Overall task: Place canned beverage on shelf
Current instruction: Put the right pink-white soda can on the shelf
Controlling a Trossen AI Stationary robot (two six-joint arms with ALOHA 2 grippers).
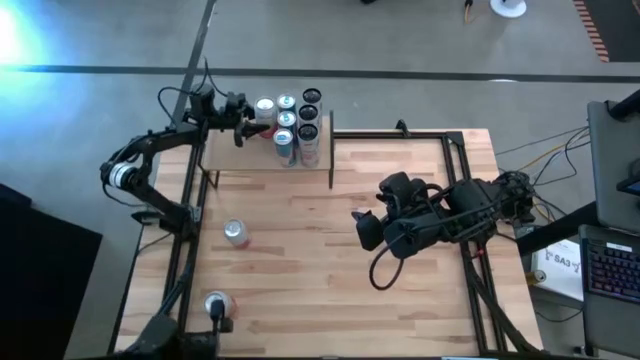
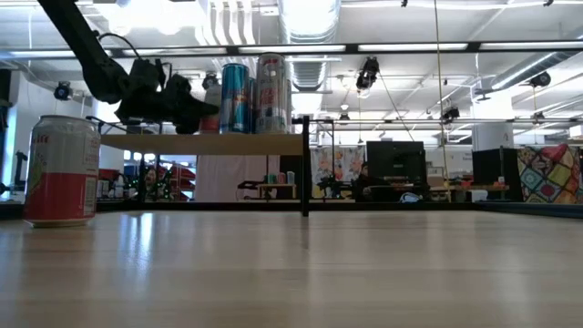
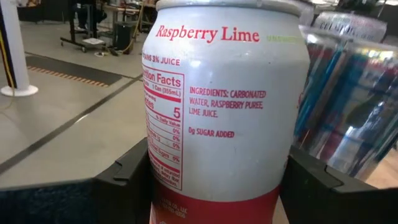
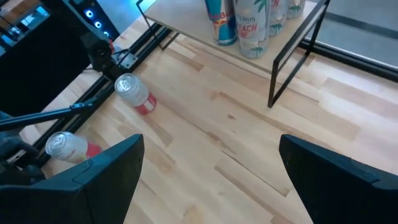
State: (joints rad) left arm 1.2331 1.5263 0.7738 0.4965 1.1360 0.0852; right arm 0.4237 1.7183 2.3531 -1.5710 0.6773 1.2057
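White can (image 3: pixel 224 106) upright, clamped in left gripper (image 1: pixel 243 122) on shelf (image 1: pixel 225 155) beside stocked cans (image 1: pixel 297 125); only letting go remains. Right gripper (image 4: pixel 208 168) apart, idle mid-table.

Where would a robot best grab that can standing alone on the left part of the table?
Probably around the middle of its round side wall, coming in level from the side. The lone can stands upright with bare tabletop all around, so fingers can pass either side. The left gripper holds a Raspberry Lime can that same way at the shelf.
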